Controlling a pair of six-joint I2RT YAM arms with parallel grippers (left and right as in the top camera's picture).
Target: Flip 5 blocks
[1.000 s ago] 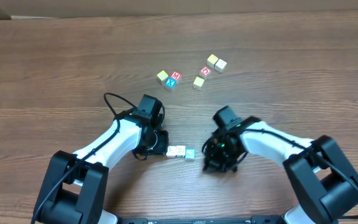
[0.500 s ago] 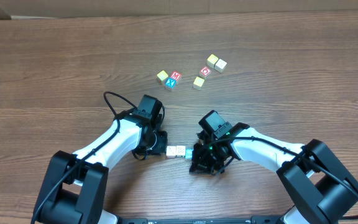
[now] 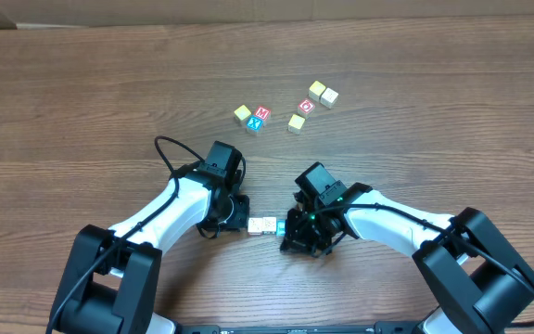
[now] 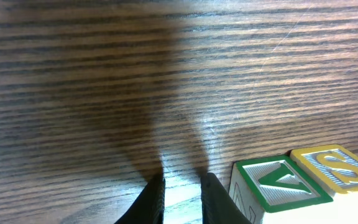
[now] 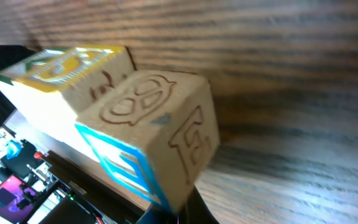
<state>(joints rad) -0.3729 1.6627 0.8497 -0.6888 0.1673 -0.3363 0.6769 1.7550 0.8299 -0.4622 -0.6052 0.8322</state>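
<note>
Wooden cubes, one seemingly mid-tip (most of the five are yet to do, we judge).
From above we see three blocks in a row on the desk (image 3: pixel 82 83) between the arms, and the far cluster (image 3: pixel 296 122) of seven lying well apart from both. The right jaws, shut and holding nothing, sit at the blue-faced block (image 5: pixel 148 143). Their wrist view shows it apparently tipped against the yellow-framed block (image 5: pixel 61 65), while from overhead the arm hides most of it. The left jaws stand narrow with bare desk between them, just beside the green-framed block (image 4: pixel 277 185). Only the wrist views give us the green and yellow faces, which read pale from above. How many are already flipped we cannot tell; we would guess two at best.
</note>
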